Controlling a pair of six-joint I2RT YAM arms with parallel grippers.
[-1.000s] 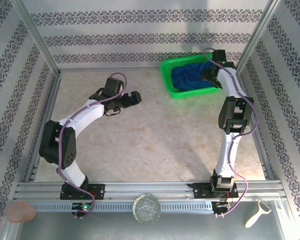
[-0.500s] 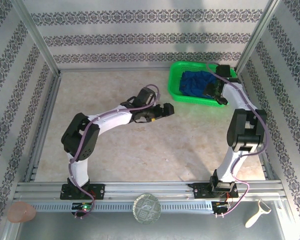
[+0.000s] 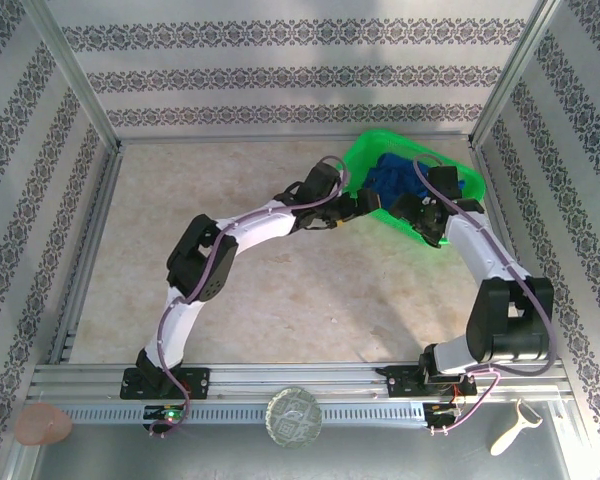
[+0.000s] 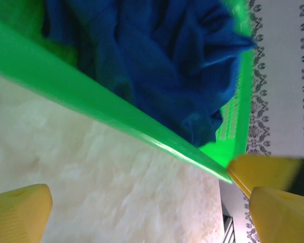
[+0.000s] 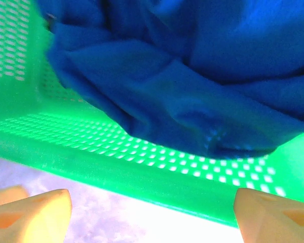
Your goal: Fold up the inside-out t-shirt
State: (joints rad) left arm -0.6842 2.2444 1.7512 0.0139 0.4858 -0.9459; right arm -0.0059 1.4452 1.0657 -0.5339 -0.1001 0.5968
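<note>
Shirt (image 3: pixel 395 178) sits bunched in the basket (image 3: pixel 355 158) at far right of the desk (image 3: pixel 180 200). It's not yet out, so step in hand is prob. getting it out & flat. Left claw (image 4: pixel 147 197) is wide w/ nothing in it, low at the basket's left side, rim just ahead. Right claw (image 5: pixel 152 202) is also wide & empty, facing the near wall from outside, cloth just beyond the mesh.

To do it well: lift each claw over the rim first, then come down on cloth only, i.e. no mesh or rim btw the fingers, else the basket comes along. Take a thick fold near the top of the heap, then pull up & toward mid-desk.

Hard to tell: shirt is one crumpled lump, so collar, sleeves & hem can't be picked out, nor which side faces out. Wrist views are blurred. Can't tell if a left-claw finger touches the basket corner.
</note>
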